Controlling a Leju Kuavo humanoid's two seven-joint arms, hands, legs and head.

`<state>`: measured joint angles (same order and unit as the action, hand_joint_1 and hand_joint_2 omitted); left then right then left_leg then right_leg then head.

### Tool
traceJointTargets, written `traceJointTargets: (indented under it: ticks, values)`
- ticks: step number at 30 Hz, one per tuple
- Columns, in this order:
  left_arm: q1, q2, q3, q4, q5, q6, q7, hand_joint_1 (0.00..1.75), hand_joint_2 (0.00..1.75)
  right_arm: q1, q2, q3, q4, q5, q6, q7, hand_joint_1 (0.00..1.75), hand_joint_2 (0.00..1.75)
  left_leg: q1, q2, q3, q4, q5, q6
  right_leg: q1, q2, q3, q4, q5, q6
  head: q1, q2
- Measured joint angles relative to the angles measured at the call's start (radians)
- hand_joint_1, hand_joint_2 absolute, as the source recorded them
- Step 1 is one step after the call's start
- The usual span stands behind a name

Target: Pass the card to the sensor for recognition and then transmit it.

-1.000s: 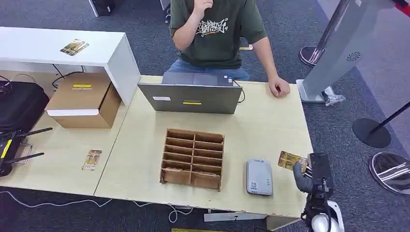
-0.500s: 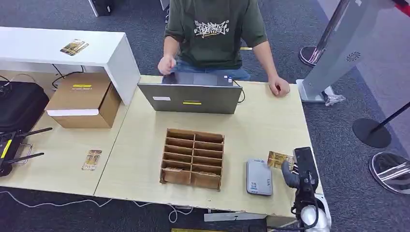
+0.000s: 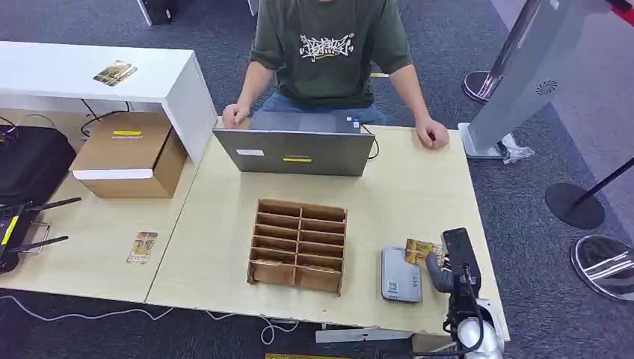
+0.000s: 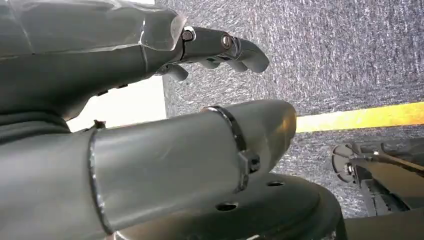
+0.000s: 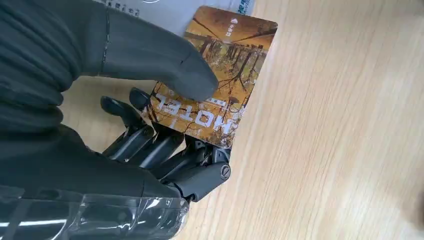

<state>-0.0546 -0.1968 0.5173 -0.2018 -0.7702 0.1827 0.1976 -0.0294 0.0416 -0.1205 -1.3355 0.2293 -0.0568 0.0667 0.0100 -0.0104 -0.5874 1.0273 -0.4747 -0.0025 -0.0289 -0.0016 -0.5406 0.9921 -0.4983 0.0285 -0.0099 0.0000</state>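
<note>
One brown card [image 5: 220, 75] printed "HOTEL" sits pinched in the right hand [image 5: 150, 115], partly over the grey sensor [image 3: 401, 274]

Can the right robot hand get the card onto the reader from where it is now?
Probably yes. The right robot hand holds the card just beside the grey reader, the card's edge already at the reader's near corner. Nothing lies between them on the table; the wooden organizer sits off to the side.
</note>
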Motion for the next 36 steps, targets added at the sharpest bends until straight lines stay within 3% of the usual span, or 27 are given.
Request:
traceJointTargets:
  ticks: [24, 32, 36]
  values:
    - [0.0, 0.0, 0.009, 0.0, -0.005, 0.0, -0.003, 0.0, 0.0, 0.021, 0.0, 0.001, -0.039, 0.001, 0.0, 0.019, 1.75, 1.75, 0.0, 0.0, 0.0, 0.0, 0.0, 0.0, 0.0, 0.0, 0.0, 0.0, 0.0, 0.0, 0.0, 0.0]
    - [0.0, 0.0, 0.009, 0.0, -0.02, 0.003, -0.003, 0.0, 0.0, 0.048, -0.003, 0.001, -0.063, 0.005, 0.094, 0.123, 1.75, 1.75, 0.0, 0.0, 0.0, 0.0, 0.0, 0.0, 0.0, 0.0, 0.0, 0.0, 0.0, 0.0, 0.0, 0.0]
    - [0.0, 0.0, 0.01, 0.0, -0.027, 0.003, -0.003, 0.0, 0.0, 0.052, -0.01, -0.004, -0.063, 0.011, 0.115, 0.14, 1.75, 1.75, 0.0, 0.001, 0.0, 0.0, 0.0, 0.0, 0.0, 0.0, 0.0, 0.0, 0.0, 0.0, 0.0, 0.0]
